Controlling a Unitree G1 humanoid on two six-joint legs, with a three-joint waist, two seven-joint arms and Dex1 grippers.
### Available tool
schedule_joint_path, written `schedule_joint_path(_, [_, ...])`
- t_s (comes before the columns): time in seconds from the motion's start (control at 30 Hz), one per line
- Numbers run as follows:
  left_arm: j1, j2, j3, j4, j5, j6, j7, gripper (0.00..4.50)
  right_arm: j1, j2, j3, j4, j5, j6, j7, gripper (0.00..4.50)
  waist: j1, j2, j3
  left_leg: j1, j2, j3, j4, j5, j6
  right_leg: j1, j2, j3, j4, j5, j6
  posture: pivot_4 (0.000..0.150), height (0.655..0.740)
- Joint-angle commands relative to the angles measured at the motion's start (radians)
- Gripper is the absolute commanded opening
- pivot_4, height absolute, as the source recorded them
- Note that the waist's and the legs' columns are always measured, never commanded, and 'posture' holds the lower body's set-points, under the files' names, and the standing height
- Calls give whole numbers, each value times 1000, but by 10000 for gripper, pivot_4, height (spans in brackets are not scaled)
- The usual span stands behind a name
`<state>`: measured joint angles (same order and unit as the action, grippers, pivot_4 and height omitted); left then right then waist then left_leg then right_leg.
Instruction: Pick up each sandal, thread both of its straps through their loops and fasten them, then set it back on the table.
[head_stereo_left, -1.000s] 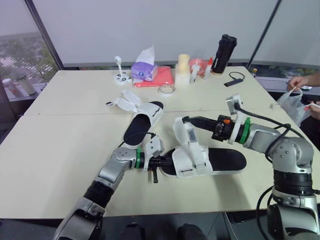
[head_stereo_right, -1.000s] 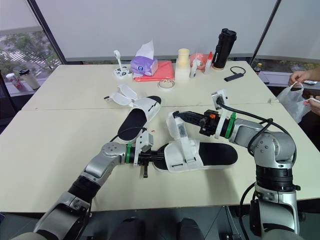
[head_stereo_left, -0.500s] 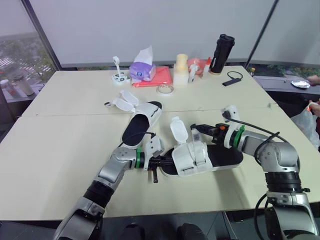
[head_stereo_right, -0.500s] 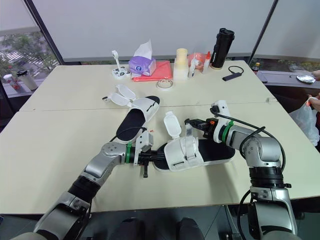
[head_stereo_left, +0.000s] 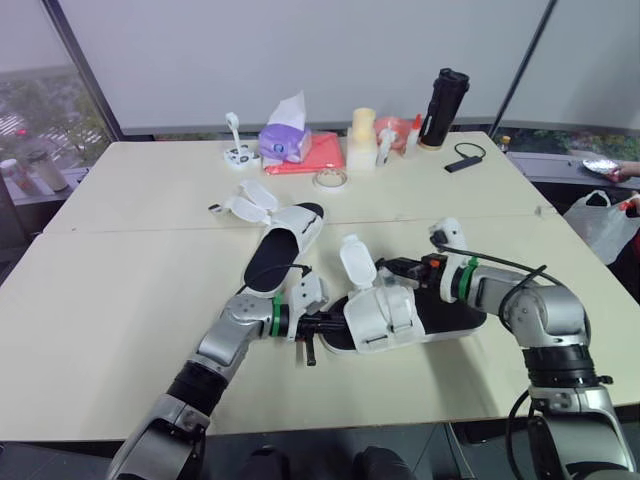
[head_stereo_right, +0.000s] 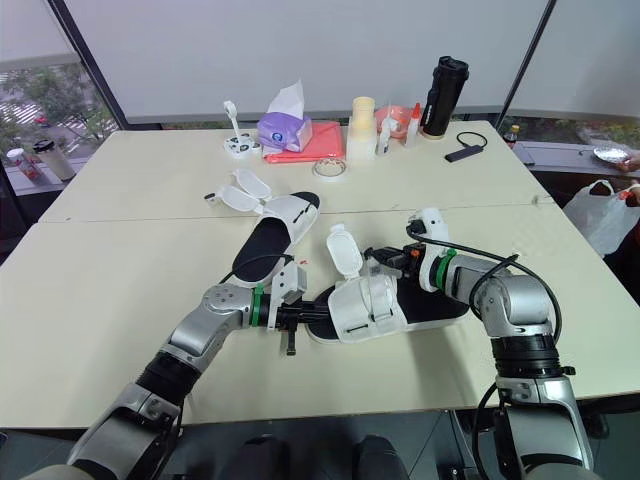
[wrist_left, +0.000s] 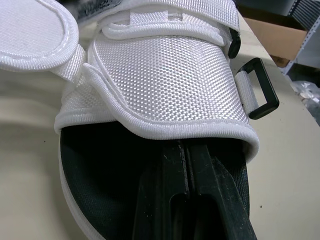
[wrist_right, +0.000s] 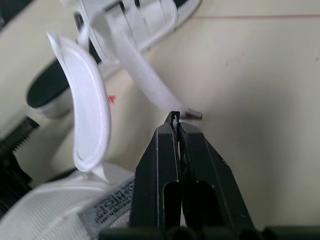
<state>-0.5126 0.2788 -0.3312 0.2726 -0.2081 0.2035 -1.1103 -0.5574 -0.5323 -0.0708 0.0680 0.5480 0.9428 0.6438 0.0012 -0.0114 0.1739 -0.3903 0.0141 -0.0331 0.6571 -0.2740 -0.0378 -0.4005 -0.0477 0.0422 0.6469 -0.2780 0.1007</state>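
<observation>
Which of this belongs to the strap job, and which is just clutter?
Job: near white-strapped black-soled sandal; far matching sandal; left gripper; right gripper.
Lying about: purple tissue pack; tall black flask; white tape roll; red folder; white plastic bag.

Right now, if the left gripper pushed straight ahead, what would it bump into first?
The sandal's white upper. The left gripper lies shut on the black sole with its tips right at the upper's hem, so it would probably slide under and press into that fabric. How far the gap runs is hidden.
</observation>
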Motion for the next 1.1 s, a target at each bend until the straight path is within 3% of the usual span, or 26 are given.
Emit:
schedule_joint_path(0.03, [26, 9, -29, 34, 46, 11, 14, 0, -17, -42, 73, 13, -57, 11, 24, 195, 0, 0, 0, 0, 0, 0, 0, 0, 0, 0, 0, 0, 0, 0, 0, 1500, 7400])
schedule_joint_path(0.13, [27, 8, -25, 35, 45, 11, 18, 0, -29, -50, 80, 20, -74, 6, 30, 9679, 0, 0, 0, 0, 0, 0, 0, 0, 0, 0, 0, 0, 0, 0, 0, 1500, 7400])
schedule_joint_path(0.37, [29, 7, -23, 34, 44, 13, 21, 0, -41, -50, 8, 14, -71, -16, 30, 44735, 0, 0, 0, 0, 0, 0, -2, 0, 0, 0, 0, 0, -1, 0, 0, 1500, 7400])
schedule_joint_path(0.63, [19, 1, 8, 21, 18, 40, 26, 0, 3, -64, -199, -107, 48, 39, -3, 44735, 5, 0, 0, 0, 0, 0, -3, 0, 0, -1, 0, 0, -1, 0, 0, 1500, 7400])
schedule_joint_path(0.83, [6, 4, 14, 32, 17, 38, 21, 0, 168, -73, -267, -361, 274, 199, 52, 44735, 7, 0, 0, 1, 0, 0, -4, 0, 0, -1, 0, 0, -1, 0, 0, 1500, 7400])
schedule_joint_path(1.1, [-45, 1, 28, 55, 18, 15, 22, 0, 317, -58, -380, -362, 435, 292, 10, 44735, 4, 0, 0, 1, 0, 0, -4, 0, 0, -1, 0, 0, -1, 0, -1, 1500, 7400])
